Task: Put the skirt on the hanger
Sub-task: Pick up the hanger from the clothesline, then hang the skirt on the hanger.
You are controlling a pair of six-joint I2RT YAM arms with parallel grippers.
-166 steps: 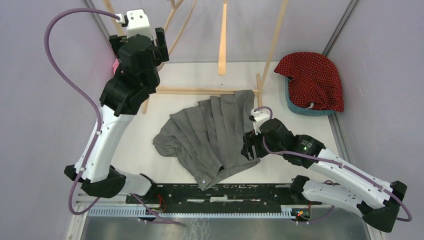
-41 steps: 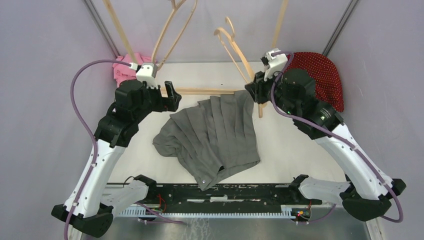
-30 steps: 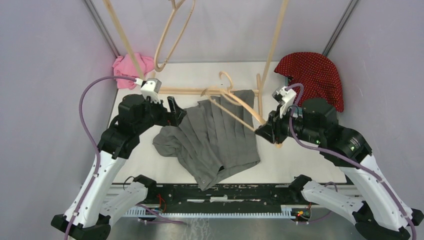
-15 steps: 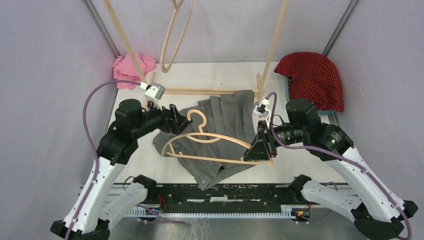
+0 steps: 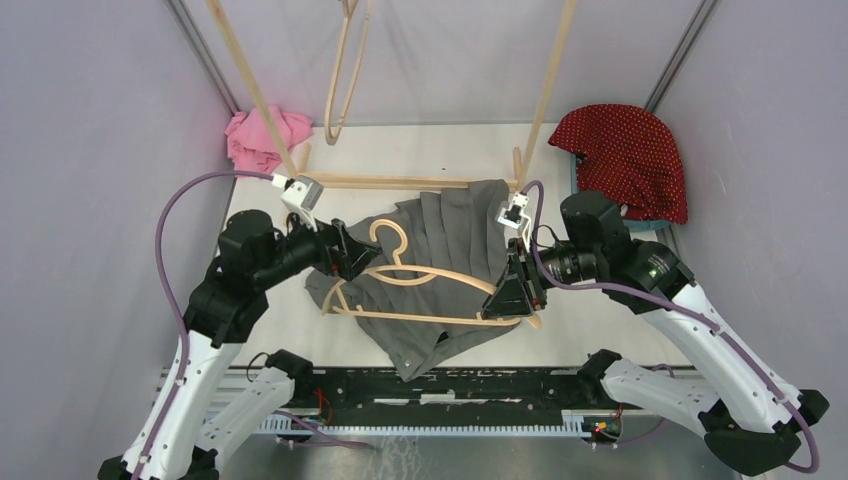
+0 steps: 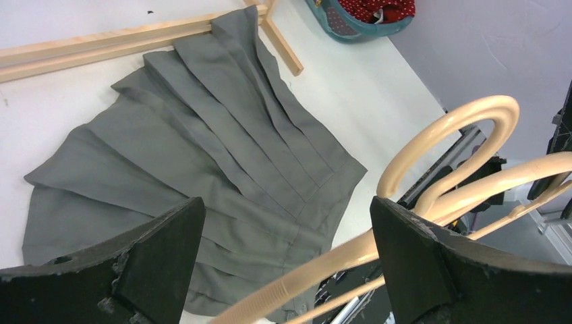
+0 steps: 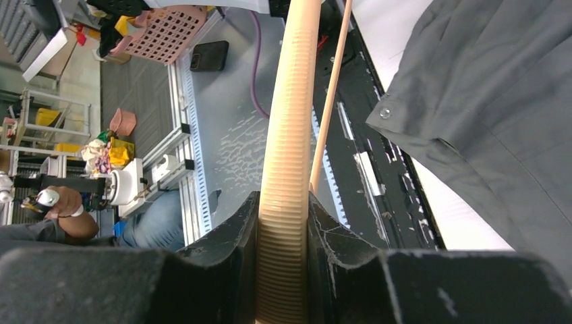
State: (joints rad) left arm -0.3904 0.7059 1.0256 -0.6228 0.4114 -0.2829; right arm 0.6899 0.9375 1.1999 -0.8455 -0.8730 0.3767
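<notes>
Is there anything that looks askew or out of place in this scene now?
The grey skirt lies askew and rumpled, its left side bunched up. The hanger, gripped at one end by the right gripper, is above the skirt, not yet inside it. Nothing looks damaged.

Right tip of hanger buried in right end effector; skirt partly under it.

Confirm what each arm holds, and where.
Right gripper: the hanger, clamped at the ribbed end of one shoulder. Left gripper: nothing; its jaws stand wide open around the hanger's other shoulder.
</notes>
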